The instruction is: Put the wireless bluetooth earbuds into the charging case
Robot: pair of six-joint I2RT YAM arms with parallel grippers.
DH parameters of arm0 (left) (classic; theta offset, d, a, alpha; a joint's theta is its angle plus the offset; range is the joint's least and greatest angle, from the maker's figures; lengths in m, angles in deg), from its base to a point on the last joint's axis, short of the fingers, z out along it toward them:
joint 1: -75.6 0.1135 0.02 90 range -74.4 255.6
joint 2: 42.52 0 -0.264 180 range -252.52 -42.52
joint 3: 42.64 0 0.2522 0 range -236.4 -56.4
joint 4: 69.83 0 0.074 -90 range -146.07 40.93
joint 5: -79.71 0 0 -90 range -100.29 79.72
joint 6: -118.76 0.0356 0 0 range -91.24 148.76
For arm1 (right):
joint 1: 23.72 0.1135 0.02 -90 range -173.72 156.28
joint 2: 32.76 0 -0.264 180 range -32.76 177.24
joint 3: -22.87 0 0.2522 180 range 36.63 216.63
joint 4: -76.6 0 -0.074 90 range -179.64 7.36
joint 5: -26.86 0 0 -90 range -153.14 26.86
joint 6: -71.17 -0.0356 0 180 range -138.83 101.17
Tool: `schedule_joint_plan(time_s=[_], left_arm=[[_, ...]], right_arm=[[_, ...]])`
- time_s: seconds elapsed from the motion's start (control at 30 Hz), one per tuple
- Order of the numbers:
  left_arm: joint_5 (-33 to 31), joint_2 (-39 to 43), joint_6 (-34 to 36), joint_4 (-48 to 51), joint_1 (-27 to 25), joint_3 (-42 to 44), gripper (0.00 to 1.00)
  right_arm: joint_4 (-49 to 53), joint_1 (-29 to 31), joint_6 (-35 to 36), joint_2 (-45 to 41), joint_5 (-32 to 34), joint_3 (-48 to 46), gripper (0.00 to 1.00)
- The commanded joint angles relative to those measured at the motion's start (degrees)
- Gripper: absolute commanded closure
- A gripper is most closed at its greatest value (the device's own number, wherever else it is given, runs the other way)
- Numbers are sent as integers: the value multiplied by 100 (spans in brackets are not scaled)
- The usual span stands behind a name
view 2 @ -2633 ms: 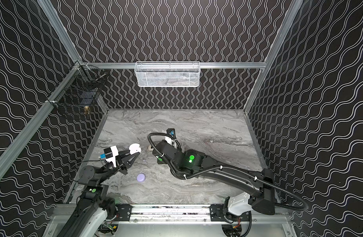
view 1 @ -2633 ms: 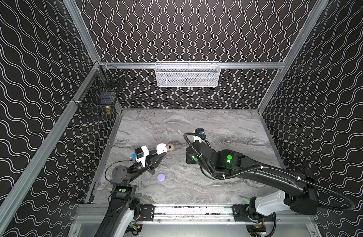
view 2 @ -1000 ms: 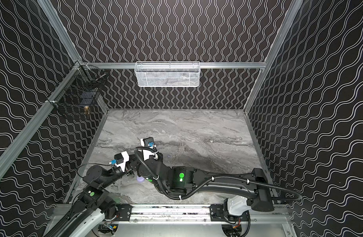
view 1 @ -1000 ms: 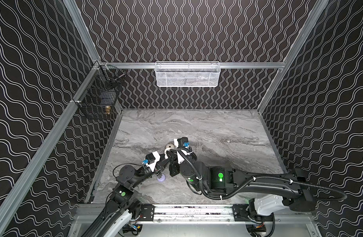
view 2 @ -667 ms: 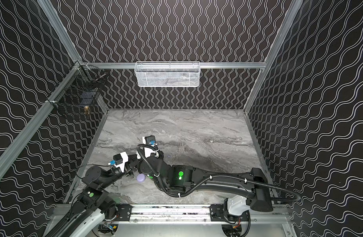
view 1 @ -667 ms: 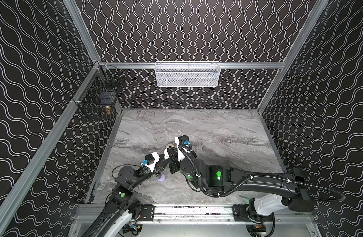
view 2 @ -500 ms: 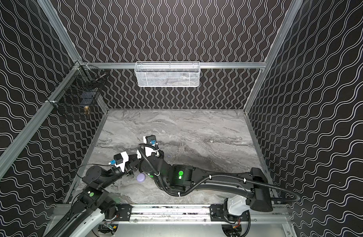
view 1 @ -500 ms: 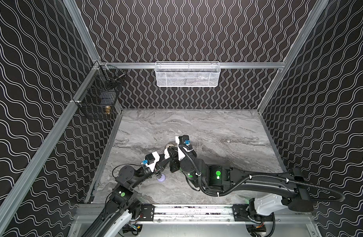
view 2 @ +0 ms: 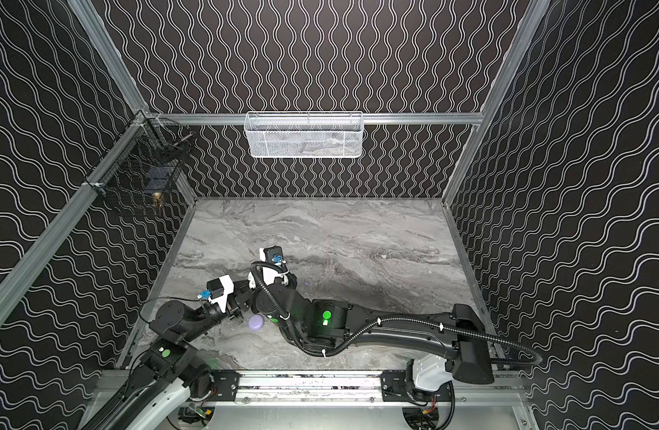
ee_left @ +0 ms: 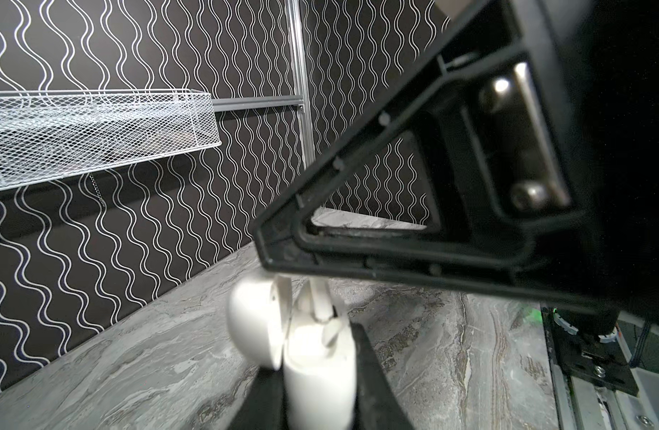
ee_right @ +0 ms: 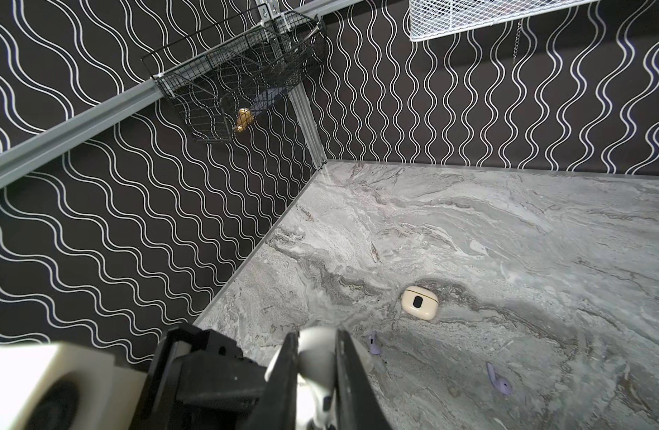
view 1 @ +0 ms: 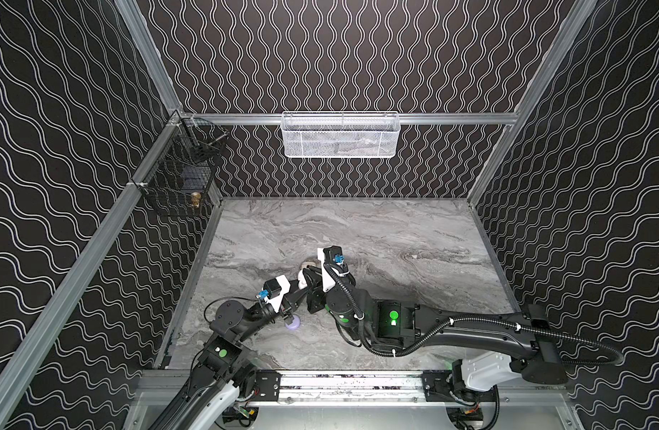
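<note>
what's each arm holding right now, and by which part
Left gripper: white charging case, jaws on the sides of its lower body. Right gripper: white earbud, pinched at its rounded head, stem toward the case.

The charging case (ee_left: 316, 372) is white, earbuds (ee_right: 499, 383) lavender, table (ee_right: 469, 223) grey-marbled, walls (view 1: 339, 56) black with white waves.

High stereo overview (wrist cameras close-in)

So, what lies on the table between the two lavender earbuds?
Nothing. In the right wrist view, only bare marble tabletop runs from one lavender earbud to the other lavender earbud.
</note>
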Motion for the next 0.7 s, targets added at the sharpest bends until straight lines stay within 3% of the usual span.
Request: schedule_joint_plan(time_s=[0.0, 0.4, 0.67], left_arm=[[52, 0, -3, -202, -9, -70, 100], [-34, 91, -46, -97, -2, -123, 100], [59, 143, -52, -127, -9, -115, 100]], right_arm=[[-112, 6, -91, 44, -125, -10, 87], [-384, 9, -184, -118, -271, -432, 88], [-701, 17, -64, -259, -489, -675, 83]])
